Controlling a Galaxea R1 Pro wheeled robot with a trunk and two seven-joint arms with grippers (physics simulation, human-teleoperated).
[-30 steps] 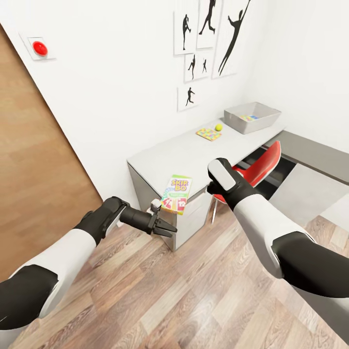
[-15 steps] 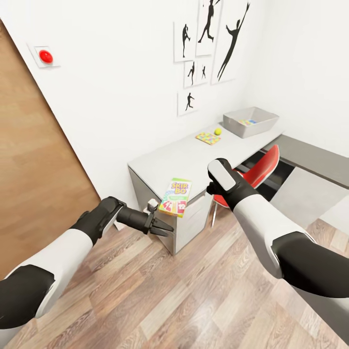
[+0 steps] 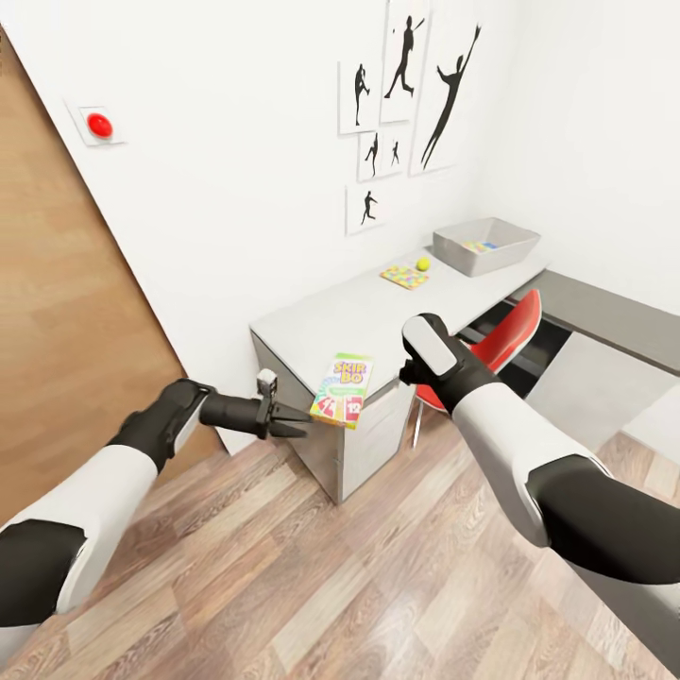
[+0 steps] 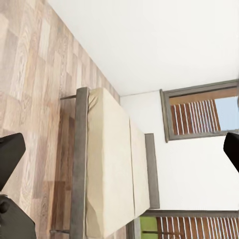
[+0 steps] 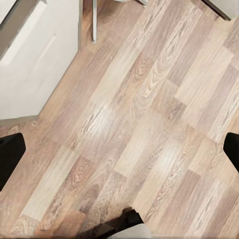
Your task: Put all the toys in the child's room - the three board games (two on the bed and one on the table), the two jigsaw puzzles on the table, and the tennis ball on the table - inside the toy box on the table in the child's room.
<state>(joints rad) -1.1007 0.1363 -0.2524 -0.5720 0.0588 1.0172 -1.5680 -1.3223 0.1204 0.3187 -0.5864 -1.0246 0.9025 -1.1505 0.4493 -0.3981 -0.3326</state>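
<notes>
A flat green-and-red "SKIP-BO" game box (image 3: 341, 390) is seen at the centre of the head view, overhanging the near corner of the long light grey table (image 3: 331, 321). The left gripper (image 3: 283, 422), just left of the box, is spread wide and grasps nothing. The right gripper is hidden behind its wrist there; in the right wrist view its fingers (image 5: 10, 154) are parted over wood-plank floor (image 5: 144, 124). At upper right, a multicoloured puzzle mat (image 3: 403, 277), a small yellow-green ball (image 3: 423, 264) and a light grey bin (image 3: 484, 246) are set on the table.
</notes>
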